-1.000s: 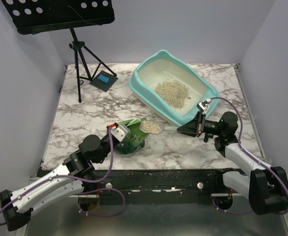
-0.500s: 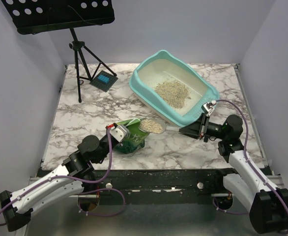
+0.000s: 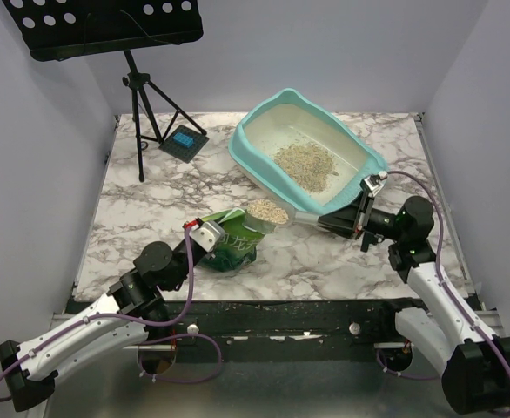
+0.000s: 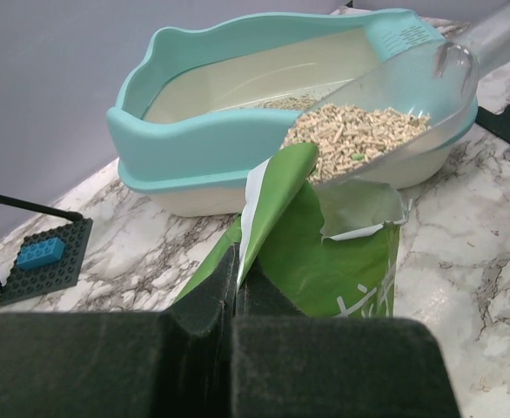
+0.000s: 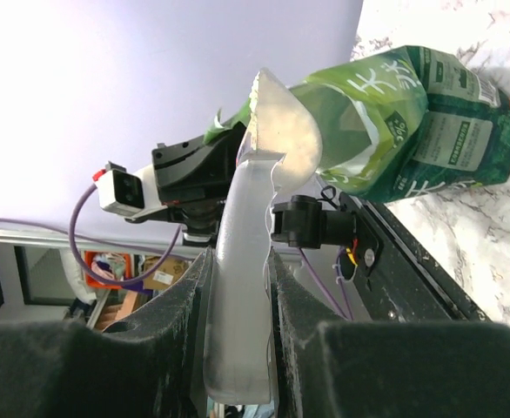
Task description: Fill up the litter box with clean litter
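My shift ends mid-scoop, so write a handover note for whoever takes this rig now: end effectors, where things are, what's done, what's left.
Left end effector: shut on the open edge of the green printed foil bag standing on the marble table.
Right end effector: shut on the handle of the clear plastic scoop, loaded with beige pellet litter, raised beside the near wall of the large turquoise plastic litter box.
Done: one pile of litter lies in the box.
Left: tip this scoopful in, probably repeat; much of the floor looks bare.
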`<state>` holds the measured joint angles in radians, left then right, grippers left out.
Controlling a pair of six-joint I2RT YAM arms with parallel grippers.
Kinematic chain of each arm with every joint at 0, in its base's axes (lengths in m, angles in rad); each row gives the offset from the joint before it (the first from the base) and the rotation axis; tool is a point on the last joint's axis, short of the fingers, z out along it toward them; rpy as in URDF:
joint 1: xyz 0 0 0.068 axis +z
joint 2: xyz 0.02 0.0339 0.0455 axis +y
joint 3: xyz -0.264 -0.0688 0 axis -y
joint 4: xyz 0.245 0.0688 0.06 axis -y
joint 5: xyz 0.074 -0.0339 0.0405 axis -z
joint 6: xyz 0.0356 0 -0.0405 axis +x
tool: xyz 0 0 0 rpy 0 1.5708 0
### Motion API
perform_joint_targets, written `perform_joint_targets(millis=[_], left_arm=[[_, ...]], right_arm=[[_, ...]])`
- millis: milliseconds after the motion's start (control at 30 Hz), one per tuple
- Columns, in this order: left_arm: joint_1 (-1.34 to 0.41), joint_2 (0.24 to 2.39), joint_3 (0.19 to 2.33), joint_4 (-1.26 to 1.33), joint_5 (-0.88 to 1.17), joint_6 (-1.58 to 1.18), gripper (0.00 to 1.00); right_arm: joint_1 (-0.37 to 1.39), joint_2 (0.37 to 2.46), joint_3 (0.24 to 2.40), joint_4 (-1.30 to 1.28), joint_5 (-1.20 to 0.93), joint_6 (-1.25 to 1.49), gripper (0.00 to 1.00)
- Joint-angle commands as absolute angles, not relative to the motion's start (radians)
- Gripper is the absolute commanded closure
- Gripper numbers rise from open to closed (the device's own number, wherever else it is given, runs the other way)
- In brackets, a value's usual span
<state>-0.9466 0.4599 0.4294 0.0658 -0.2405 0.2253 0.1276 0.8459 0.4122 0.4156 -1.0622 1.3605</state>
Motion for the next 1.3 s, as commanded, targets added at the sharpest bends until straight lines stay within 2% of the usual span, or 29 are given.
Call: perform_joint_targets(millis=[0,300,600,767,900,1067,1267], left_arm=[[-0.950,0.443,0.426,0.143,-0.247,0.232,1.00],[-0.948,0.437,0.423,0.149,-0.238,0.226,1.00],[-0.950,0.420,0.425,0.146,-0.230,0.216,1.00],[-0.948,0.399,0.426,0.143,-0.233,0.213,1.00],[-0.948,0.397,0.429,0.141,-0.252,0.210,1.00],[-0.948,0.394,0.428,0.144,-0.284,0.209,1.00],[-0.948,0.406,0.431,0.149,-0.291,0.209,1.00]], right_arm=[[0.114,0.851,0.486,0.420,-1.034,1.411,1.00],[0.091,0.965,0.629,0.443,-0.937,1.442,1.00],[0.023,1.115,0.660,0.653,-0.773,1.534,1.00],[-0.020,1.229,0.702,0.681,-0.726,1.464,1.00],[-0.032,1.313,0.784,0.524,-0.701,1.306,1.00],[-0.032,1.385,0.926,0.139,-0.536,0.918,1.00],[-0.032,1.500,1.087,-0.164,-0.440,0.681,1.00]])
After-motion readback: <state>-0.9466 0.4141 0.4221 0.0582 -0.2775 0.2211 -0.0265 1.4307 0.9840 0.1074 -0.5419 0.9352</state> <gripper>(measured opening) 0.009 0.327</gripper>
